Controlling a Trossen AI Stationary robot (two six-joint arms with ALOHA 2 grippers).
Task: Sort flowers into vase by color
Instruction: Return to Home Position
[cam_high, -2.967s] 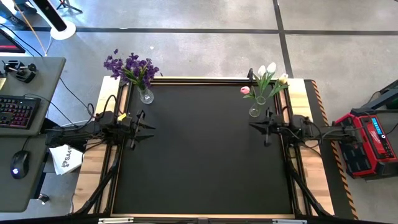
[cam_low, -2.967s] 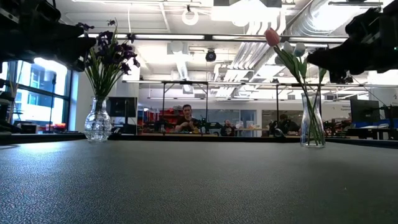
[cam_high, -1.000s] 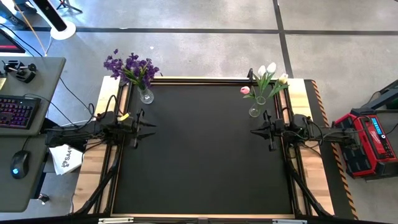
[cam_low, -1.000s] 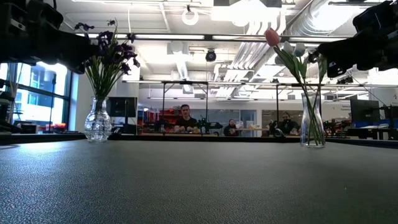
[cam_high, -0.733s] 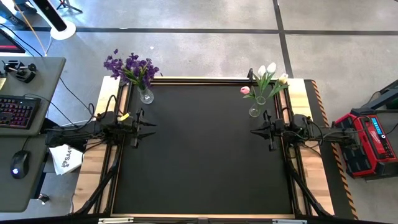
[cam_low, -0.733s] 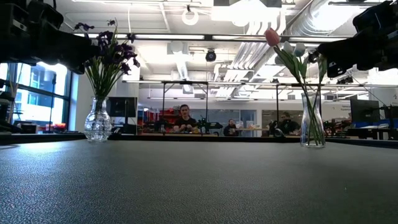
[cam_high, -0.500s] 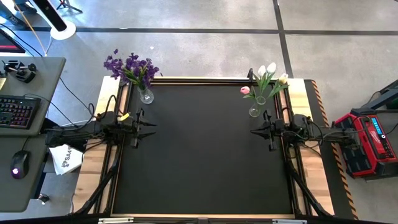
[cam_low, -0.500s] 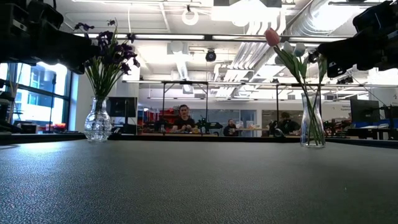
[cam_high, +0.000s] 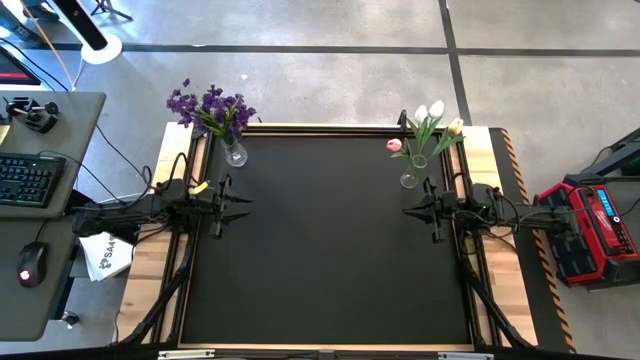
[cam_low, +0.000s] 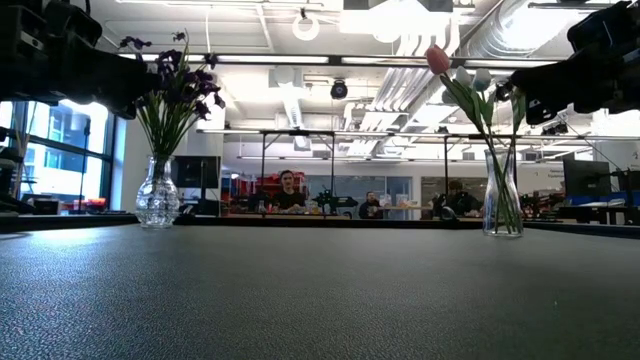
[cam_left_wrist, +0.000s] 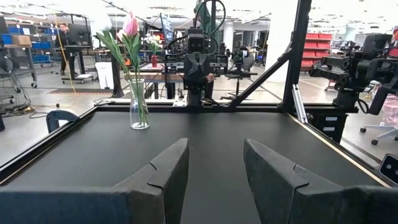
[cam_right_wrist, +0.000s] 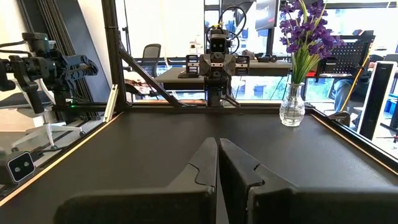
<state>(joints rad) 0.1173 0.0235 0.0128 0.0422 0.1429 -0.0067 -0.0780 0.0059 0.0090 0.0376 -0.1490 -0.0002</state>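
The purple flowers stand with their stems in a round glass vase at the table's far left corner. The white and pink tulips stand in a tall glass vase at the far right. My left gripper hovers open over the table's left edge, just nearer than the purple vase. My right gripper hovers shut over the right edge, just nearer than the tulip vase. Neither holds anything. In the low view the purple bunch and the tulips rise from their vases.
A black mat covers the table inside a wooden frame. Left of the table stands a desk with a keyboard and a mouse. A red case sits to the right. People sit at benches in the room behind.
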